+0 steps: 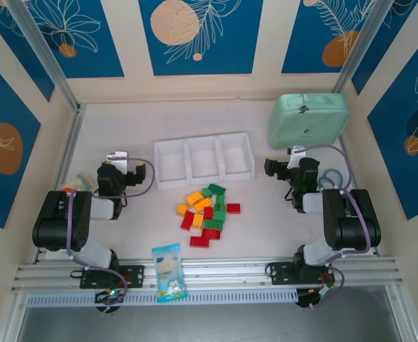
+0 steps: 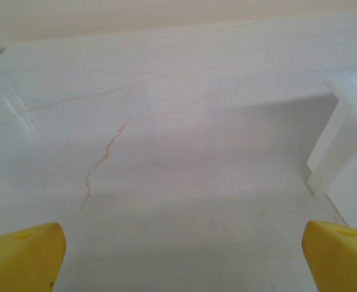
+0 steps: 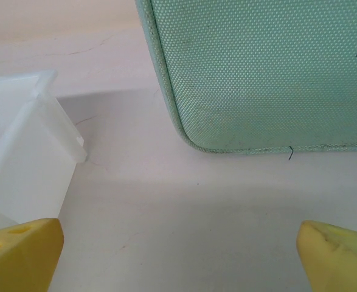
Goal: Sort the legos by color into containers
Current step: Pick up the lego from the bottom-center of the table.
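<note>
Small red, green and yellow-orange plastic lego bricks point(image 1: 207, 214) sit in a loose pile (mid-worktop, colours mixed) on the white worktop point(image 1: 116, 125), just in front of the white three-compartment plastic tray point(image 1: 186, 158). Left hand point(image 2: 178, 267) and right hand point(image 3: 178, 264) both wide open, gripping nothing, one either side of the tray.

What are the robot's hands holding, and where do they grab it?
Nothing. The left gripper and right gripper are both open and empty; the legos lie loose in a pile near the tray.
</note>
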